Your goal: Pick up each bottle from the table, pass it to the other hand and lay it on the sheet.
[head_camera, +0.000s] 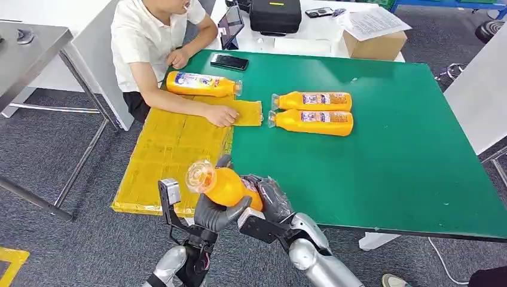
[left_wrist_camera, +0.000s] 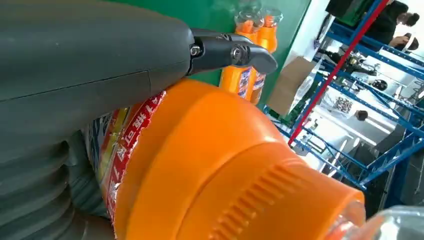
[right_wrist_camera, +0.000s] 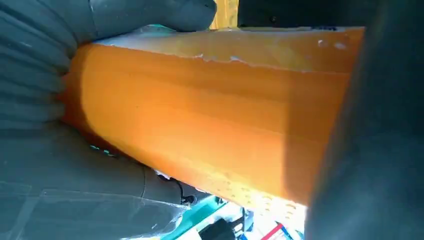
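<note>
1. One yellow sheet (head_camera: 161, 155) lay over the table's left edge, and a seated person's hand (head_camera: 222, 115) pressed flat on its far end.
2. Four orange bottles were in sight in the head view. One bottle on the sheet (head_camera: 202, 84) lay on its side at the far end, just beyond the person's hand.
3. The left hand (head_camera: 220, 212) curled around the held bottle (head_camera: 224, 185) from below, near the neck; its clear cap pointed left, out over the sheet's near end.
4. The right hand (head_camera: 270, 197) clasped the same bottle at its base end, so both hands had hold of it at once, above the near edge of the green table (head_camera: 406, 167).
5. Two bottles on the table (head_camera: 312, 112) lay side by side, touching, caps toward the sheet, right of the person's hand.
6. One black phone (head_camera: 229, 61) lay at the table's far edge; one cardboard box (head_camera: 375, 42) stood beyond it.
</note>
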Available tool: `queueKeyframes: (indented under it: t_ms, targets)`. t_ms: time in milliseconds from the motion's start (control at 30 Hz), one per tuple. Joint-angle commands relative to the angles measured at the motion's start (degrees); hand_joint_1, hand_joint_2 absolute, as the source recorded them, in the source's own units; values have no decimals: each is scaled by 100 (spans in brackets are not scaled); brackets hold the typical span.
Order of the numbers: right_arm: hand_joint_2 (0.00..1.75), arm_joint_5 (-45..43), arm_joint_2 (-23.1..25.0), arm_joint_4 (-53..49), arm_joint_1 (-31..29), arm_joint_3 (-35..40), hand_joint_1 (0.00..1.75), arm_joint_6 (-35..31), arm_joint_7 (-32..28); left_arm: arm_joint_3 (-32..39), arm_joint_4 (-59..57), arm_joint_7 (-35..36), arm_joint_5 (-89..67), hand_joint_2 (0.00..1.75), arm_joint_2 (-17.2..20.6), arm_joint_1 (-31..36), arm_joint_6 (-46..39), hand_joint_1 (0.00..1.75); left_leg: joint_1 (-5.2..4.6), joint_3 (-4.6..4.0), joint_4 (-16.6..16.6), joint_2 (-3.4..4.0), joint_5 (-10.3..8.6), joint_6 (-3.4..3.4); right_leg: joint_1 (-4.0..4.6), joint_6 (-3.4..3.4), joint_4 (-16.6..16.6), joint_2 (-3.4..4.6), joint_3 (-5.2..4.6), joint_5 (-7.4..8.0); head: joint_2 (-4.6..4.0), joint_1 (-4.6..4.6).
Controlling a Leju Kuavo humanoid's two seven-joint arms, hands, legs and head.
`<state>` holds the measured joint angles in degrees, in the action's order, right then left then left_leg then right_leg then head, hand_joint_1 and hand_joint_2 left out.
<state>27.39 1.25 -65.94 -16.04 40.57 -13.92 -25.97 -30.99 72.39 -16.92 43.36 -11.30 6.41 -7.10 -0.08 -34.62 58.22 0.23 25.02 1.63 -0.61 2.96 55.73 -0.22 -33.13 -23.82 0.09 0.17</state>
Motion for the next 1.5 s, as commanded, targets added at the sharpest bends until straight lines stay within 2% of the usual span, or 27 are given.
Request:
queueKeyframes:
  t_ms: [33,167,200,267,300,333,433,500,533,667,733,800,867,933,967,1033,1100,1367,1500]
  targets:
    - [175,-90,-37,-56,-298,418,175,111,-90,-102,-423,-203,-232,175,-20,337,14,175,1,6,-1,0,2,-6,1,-7,2,2,4,-3,0,2]
    - [175,-98,-54,-133,-281,423,175,168,-95,-25,-71,-335,-279,175,-15,270,11,175,2,12,4,6,8,-9,2,-10,7,9,8,-7,0,0]
    - [175,-122,-44,-162,-230,399,169,159,-113,12,-9,-412,-342,175,-20,257,-73,175,-1,5,1,2,3,-6,-1,-7,6,5,1,-4,0,0]
    - [175,-130,-30,-193,-133,390,136,151,-129,85,110,-462,-362,175,-4,215,-135,175,2,11,2,2,7,-10,2,-10,5,5,9,-7,0,0]
    - [175,-168,-1,-217,-26,345,12,118,-146,172,190,-483,-356,175,-7,161,-218,175,1,12,-1,0,5,-8,1,-9,3,3,9,-6,0,0]
    - [175,-197,33,-242,94,301,0,49,-184,217,266,-497,-393,175,17,112,-297,175,3,6,-1,0,3,-6,3,-7,0,2,6,-3,0,2]
    - [175,-269,48,-308,375,265,0,-81,-355,543,411,-464,-312,175,-127,-54,-637,175,3,31,-11,0,9,-13,3,-14,-4,3,26,-11,0,0]
    - [175,-289,101,-344,499,188,0,-312,-593,704,345,-412,-298,175,-146,76,-935,175,3,27,-6,-4,11,-12,3,-13,-1,-1,25,-14,0,0]
    - [0,-220,116,-366,524,159,0,-487,-669,861,247,-405,-221,175,-168,175,-1084,175,3,13,-3,-4,6,-9,3,-9,-1,-1,11,-8,0,0]
    - [0,-186,113,-399,504,137,0,-593,-683,1002,72,-376,-160,175,-156,321,-1203,175,2,8,-3,-6,1,-9,1,-10,1,-3,5,-5,0,0]
    - [0,-130,218,-407,576,-13,0,-1094,-881,1210,-563,-469,-258,175,-78,743,-1902,175,3,9,-2,-8,1,-10,2,-11,1,-6,6,-5,0,-2]
    - [0,298,227,-399,627,-18,0,-1875,-918,1274,-1410,-762,-623,175,72,1268,-2134,175,4,17,-8,-20,-5,-13,3,-16,-1,-17,15,-6,0,0]
    - [0,289,176,-422,627,31,0,-1908,-902,1364,-1685,-783,-614,175,83,1417,-2017,175,2,15,-11,-15,-7,-10,2,-11,-4,-12,13,-2,0,2]
    - [0,563,210,-431,731,-123,0,-2574,-895,1233,-1874,-942,-1159,175,188,1494,-2219,175,2,12,-9,-12,-10,-12,1,-9,-3,-10,9,-1,0,0]
    - [0,906,362,-601,961,-610,0,-2608,-1042,1053,-1949,-1031,-1714,175,296,1533,-2445,175,3,8,-6,-13,-10,-7,2,-7,-3,-11,7,-1,0,2]
    - [0,1043,522,-800,1217,-1020,0,-2608,-1375,675,-2039,-880,-3016,175,516,1589,-2647,175,1,14,-10,-20,-10,-9,0,-8,-3,-15,13,-5,0,2]
    - [0,987,513,-1070,1364,-1045,0,-2608,-1403,388,-2149,-546,-4209,175,713,1620,-2828,175,2,19,-10,-21,-7,-12,0,-11,-1,-15,18,-9,0,2]
    - [0,1031,513,-1151,1416,-1010,0,-2608,-1373,535,-1979,-470,-4405,175,698,1492,-2764,175,3,-1,-2,-9,-6,-10,2,-10,3,0,-6,-3,0,0]
    - [0,669,395,-1556,1628,-1006,0,-2608,-1403,361,-2212,506,-6949,175,870,1656,-2397,175,2,7,-5,-14,-6,-12,1,-12,1,-5,2,-6,0,0]
